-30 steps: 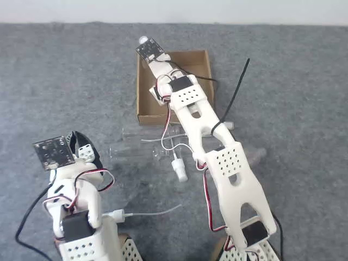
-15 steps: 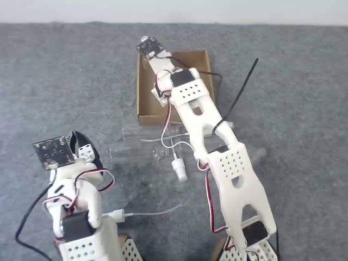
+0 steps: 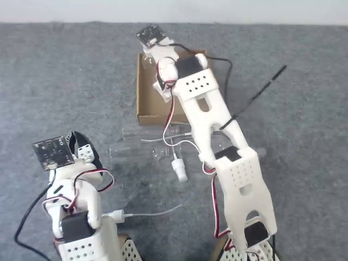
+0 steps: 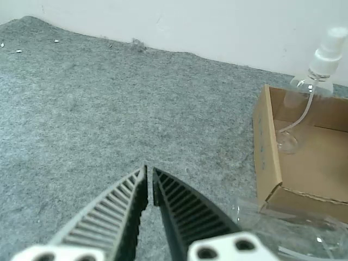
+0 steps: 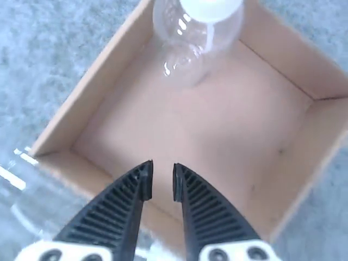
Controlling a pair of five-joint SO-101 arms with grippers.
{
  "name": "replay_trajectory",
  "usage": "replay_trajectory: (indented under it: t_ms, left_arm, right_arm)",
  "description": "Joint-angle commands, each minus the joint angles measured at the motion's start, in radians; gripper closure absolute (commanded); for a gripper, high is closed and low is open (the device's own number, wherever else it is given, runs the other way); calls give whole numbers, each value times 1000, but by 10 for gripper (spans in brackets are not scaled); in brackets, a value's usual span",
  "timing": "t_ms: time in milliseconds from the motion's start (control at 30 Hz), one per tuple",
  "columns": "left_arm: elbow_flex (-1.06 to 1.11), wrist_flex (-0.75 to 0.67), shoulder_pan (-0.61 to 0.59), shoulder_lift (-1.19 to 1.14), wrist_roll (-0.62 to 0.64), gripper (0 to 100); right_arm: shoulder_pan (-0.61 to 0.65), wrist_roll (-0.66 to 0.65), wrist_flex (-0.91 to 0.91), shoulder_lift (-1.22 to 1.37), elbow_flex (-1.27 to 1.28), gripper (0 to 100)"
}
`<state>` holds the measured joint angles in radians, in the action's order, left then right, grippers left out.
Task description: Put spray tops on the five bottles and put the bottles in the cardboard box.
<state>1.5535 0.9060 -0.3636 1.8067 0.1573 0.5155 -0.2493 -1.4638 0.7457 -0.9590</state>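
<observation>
Just beyond the right gripper (image 5: 162, 166), whose jaws stand narrowly apart and empty, a capped bottle (image 5: 196, 38) stands in the box (image 5: 91, 82); a low swing could topple it.

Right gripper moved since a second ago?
Yes. In the high view the right gripper has shifted toward the far rim of the cardboard box.

grey carpet (image 3: 65, 81) — table cover | white wall (image 4: 217, 22) — behind
</observation>
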Motion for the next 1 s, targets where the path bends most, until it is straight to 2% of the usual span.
replay_trajectory:
  t_ms: [0,533,967]
  left_arm:
    - [-8,-35,-2,17,-11,985]
    - [-8,-35,0,17,-11,985]
    - [-8,-35,2,17,-12,985]
  right_arm:
    - [1,8,-74,-168,-14,965]
    - [21,9,-332,-325,-3,965]
    - [21,2,-331,-556,339,961]
